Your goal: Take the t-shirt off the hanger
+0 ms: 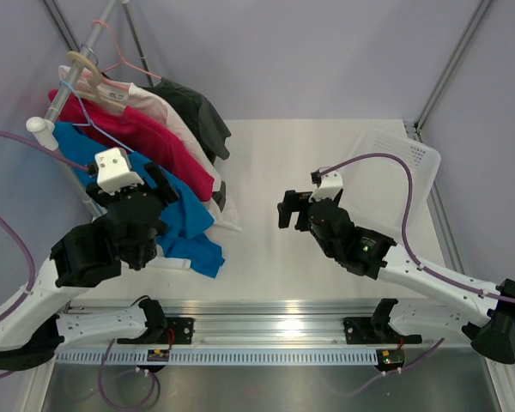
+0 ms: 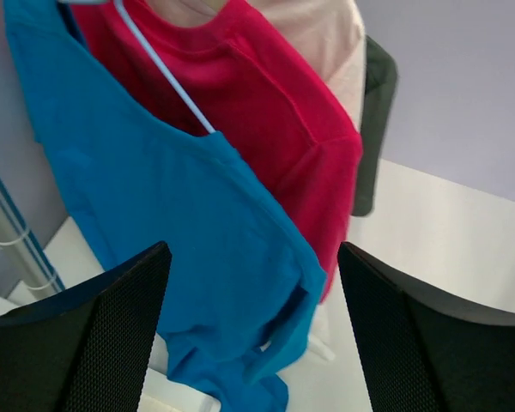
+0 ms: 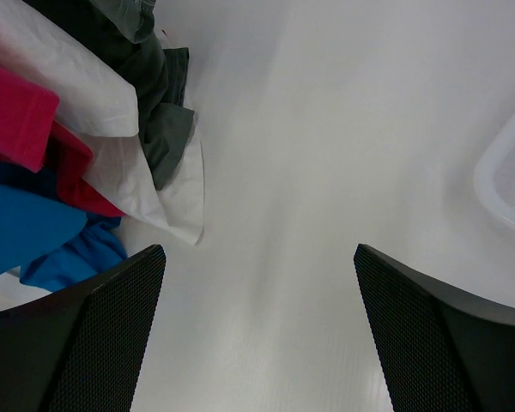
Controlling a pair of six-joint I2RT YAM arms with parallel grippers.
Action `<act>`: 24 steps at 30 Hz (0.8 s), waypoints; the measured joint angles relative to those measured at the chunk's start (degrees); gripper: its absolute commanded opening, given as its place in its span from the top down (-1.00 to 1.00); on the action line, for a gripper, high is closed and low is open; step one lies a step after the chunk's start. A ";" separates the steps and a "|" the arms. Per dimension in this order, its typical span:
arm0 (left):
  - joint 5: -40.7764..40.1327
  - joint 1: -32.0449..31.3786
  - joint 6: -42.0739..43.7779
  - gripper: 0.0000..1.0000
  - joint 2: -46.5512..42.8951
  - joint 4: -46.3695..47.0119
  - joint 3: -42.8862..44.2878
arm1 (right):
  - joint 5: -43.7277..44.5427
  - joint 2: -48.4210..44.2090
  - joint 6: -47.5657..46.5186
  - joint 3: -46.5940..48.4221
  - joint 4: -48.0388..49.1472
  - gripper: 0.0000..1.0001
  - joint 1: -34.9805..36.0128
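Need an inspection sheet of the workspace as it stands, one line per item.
Surface: white table, shirt hems resting at its left side.
Job's things: blue t-shirt on the light-blue wire hanger, not yet off.
Clutter: magenta shirt, cream shirt and dark grey shirt on the same rack pole; white basket far right.
Hands: left hand open, facing the t-shirt, not gripping; right hand open over the table.
Cables: purple left cable runs close by the rack; purple right cable loops over the basket.
Surroundings: grey walls, metal frame posts.
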 measured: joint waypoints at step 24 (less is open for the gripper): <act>-2.43 22.82 17.38 -0.49 15.02 26.80 -6.36 | -3.91 -0.39 -1.07 0.02 -0.96 -0.99 0.00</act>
